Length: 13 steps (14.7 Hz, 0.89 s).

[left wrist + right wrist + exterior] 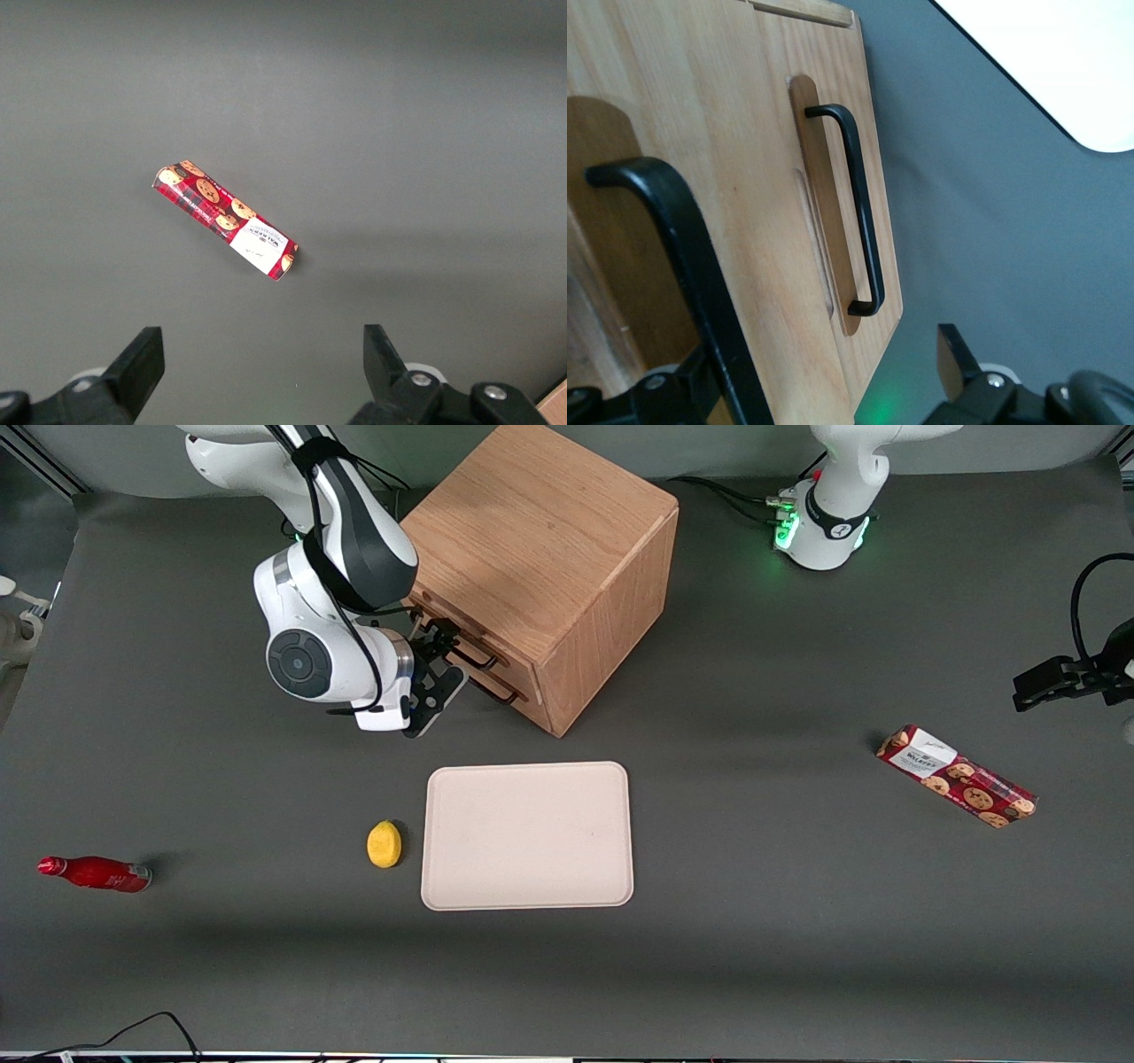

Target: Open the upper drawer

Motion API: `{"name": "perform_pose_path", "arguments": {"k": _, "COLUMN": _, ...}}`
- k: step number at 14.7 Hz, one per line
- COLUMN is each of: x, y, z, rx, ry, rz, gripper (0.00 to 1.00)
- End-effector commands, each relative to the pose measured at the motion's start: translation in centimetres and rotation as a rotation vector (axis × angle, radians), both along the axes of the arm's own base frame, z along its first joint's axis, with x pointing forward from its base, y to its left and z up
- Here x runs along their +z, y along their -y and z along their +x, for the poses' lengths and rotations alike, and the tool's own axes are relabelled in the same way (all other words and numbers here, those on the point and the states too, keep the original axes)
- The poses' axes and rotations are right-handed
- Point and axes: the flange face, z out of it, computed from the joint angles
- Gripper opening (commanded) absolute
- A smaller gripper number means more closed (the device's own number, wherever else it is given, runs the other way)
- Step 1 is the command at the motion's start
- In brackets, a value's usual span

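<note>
At the cabinet (540, 558) front, the gripper (440, 657) hangs level with the upper drawer (664, 212); its fingers (957, 363) stand open, straddling the drawer's black bar handle (682, 257); the bar's long axis runs between them, so closing looks sufficient before pulling outward.

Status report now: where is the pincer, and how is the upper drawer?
Pincer open at upper drawer front, fingers either side of its handle, not clamped. Drawer looks closed. Nothing in the way.
</note>
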Motion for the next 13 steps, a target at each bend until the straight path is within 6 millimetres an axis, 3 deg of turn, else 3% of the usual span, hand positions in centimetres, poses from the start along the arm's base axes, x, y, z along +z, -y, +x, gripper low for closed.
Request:
{"name": "perform_pose_path", "arguments": {"k": 1, "x": -0.3, "y": -0.3, "z": 0.2, "rx": 0.008, "ry": 0.004, "rz": 0.029, "gripper": 1.0}}
{"name": "perform_pose_path", "arguments": {"k": 13, "x": -0.8, "y": 1.6, "z": 2.2, "rx": 0.066, "ry": 0.036, "rz": 0.068, "gripper": 1.0}}
